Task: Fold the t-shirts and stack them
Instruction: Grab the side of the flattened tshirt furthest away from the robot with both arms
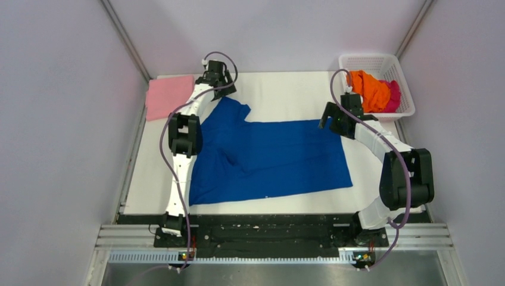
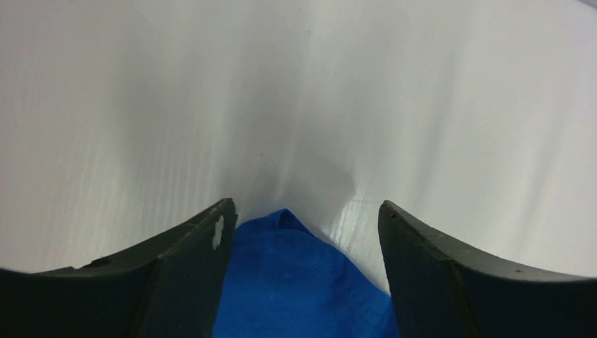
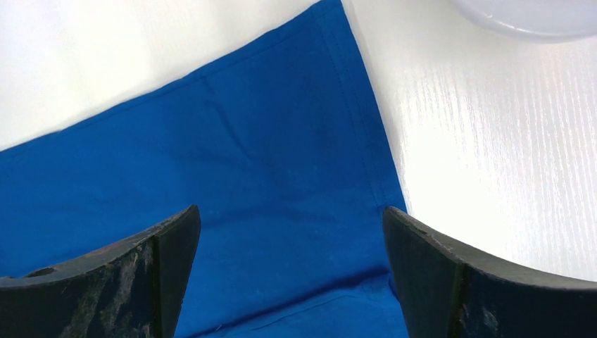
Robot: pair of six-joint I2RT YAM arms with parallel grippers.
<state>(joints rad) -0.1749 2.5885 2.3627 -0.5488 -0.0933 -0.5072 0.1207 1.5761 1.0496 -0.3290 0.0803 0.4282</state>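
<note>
The mesh basket (image 1: 364,57) is holding the orange t-shirt (image 1: 366,89) and the magenta t-shirt (image 1: 394,95); left fingers (image 2: 179,278) and right fingers (image 3: 450,282) are hanging wide over the blue t-shirt (image 1: 280,158).

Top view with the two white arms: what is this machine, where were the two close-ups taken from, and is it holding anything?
Those are two robot arms bolted at the near edge of a table. The top view looks down from above and behind them. The close-ups come from a camera on each wrist, so the dark shapes at the bottom are that gripper's own fingers. A blue t-shirt lies spread on the table and a folded pink t-shirt sits at the far left. An orange t-shirt and a magenta t-shirt lie in a white basket. The left gripper is over a sleeve tip, the right gripper over a shirt corner. Both are open, holding nothing.
</note>
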